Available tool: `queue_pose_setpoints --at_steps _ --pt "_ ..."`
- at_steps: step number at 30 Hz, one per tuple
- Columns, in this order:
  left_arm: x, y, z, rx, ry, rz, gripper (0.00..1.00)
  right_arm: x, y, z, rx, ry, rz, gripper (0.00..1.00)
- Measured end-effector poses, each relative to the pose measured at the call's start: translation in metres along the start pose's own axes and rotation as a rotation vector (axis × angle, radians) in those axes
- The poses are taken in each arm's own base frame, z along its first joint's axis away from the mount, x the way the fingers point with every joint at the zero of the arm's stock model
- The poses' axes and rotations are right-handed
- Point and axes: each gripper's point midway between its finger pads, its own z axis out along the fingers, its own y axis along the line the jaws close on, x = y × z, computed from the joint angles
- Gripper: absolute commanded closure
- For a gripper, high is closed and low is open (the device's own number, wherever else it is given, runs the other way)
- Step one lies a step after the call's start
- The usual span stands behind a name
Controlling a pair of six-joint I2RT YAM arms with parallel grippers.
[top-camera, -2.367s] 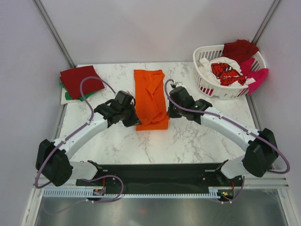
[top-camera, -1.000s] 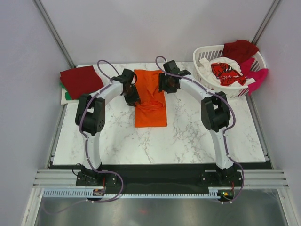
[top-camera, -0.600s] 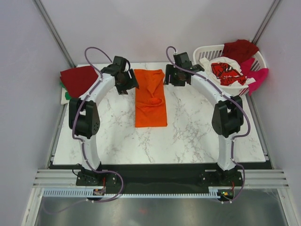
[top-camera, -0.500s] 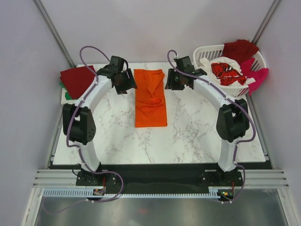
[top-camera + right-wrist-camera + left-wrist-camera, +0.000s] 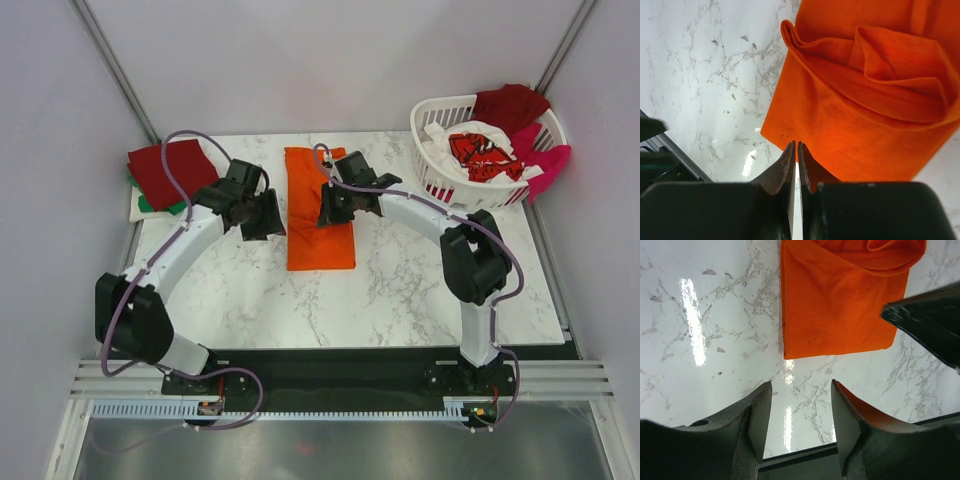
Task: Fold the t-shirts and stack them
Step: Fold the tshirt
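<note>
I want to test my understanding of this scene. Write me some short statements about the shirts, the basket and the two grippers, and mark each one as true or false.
1. The orange shirt lies on the table, not in the basket. True.
2. The left gripper is shut on the orange shirt. False: its jaws are open, with only bare table between them.
3. The right gripper has its jaws closed. True.
4. The basket is empty. False: it holds a white shirt with red print, among others.
5. A folded dark red shirt lies at the far left of the table. True.
</note>
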Motion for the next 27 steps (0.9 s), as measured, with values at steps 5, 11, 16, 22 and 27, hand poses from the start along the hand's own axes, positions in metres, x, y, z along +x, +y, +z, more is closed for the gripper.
queue_pose_setpoints --at_steps 5,11,16,22,27 --pt "-0.008 -0.001 -0.044 0.045 -0.112 0.082 0.43 0.015 -0.012 0.034 0.012 0.063 0.017 0.89" --pt "-0.011 0.012 -0.053 -0.002 -0.154 0.16 0.46 0.012 -0.031 0.06 0.038 0.082 0.038 0.88" --pt "-0.003 0.03 -0.045 -0.074 -0.127 0.183 0.49 -0.015 -0.035 0.07 0.037 0.042 0.032 0.87" --pt "0.002 0.041 -0.038 -0.111 -0.109 0.189 0.51 -0.052 -0.053 0.082 0.058 -0.026 0.012 0.87" --pt "0.007 0.046 -0.029 -0.124 -0.1 0.19 0.53 -0.051 -0.083 0.091 0.106 -0.012 -0.012 0.89"
